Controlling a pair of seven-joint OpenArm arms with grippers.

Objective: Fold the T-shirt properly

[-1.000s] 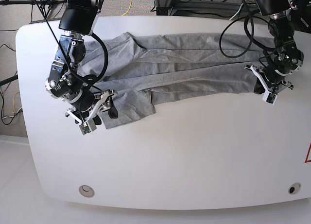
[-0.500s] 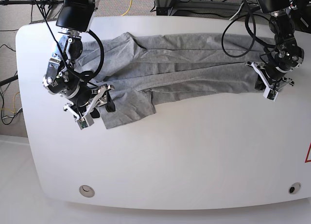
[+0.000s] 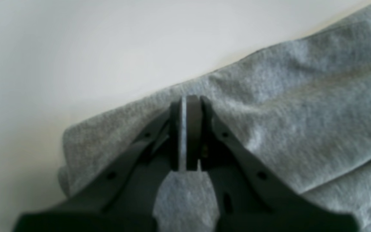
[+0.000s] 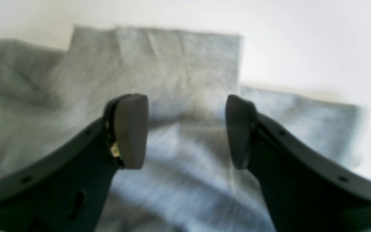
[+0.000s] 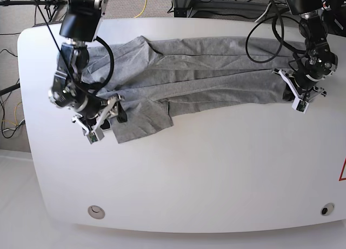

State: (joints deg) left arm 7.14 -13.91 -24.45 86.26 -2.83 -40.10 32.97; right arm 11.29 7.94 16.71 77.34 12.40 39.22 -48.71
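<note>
The right tool [image 5: 106, 115] had drifted up the sleeve, jaws still apart and empty. The left tool [image 5: 300, 95] hovered shut and empty above the T-shirt [image 5: 205, 71] hem. It lay as a long band across the desk [image 5: 216, 173] (crosswise folds remained).

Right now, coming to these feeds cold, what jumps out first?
The grey T-shirt, stretched into a long rumpled band across the far half of the white table. At its end on the base view's right, the left gripper is shut and empty above the hem. At the other end, the right gripper hangs open above a sleeve flap.
</note>
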